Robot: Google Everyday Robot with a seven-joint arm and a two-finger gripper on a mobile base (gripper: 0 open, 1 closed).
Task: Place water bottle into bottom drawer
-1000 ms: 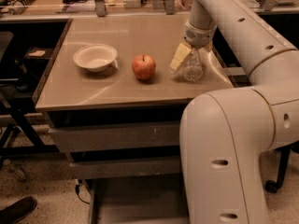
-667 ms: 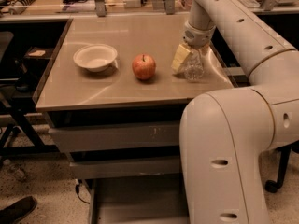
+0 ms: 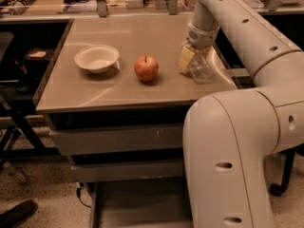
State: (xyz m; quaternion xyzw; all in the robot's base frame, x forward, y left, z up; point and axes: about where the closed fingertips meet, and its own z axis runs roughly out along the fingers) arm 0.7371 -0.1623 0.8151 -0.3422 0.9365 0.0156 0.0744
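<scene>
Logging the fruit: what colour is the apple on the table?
The round apple is red, camera view; gripper at the clear plastic water bottle.

Lying on its side on the tabletop (image 3: 142, 94), right of centre in the upper half of the frame: water bottle (image 3: 201, 70), small, clear and crinkled, with glints on the plastic. Cap end hidden under the gripper (image 3: 194, 62), which comes down on it from above, right at the bottle's top and left side. Close to the tabletop's right edge.

At the bottom of the frame, centre-left: bottom drawer (image 3: 137, 204), pulled out toward the viewer below two closed grey fronts. Shallow tray, flat grey floor, thin rail along its left side. Right part covered by the robot's arm (image 3: 228, 165). Nothing to be seen on the visible floor.
</scene>
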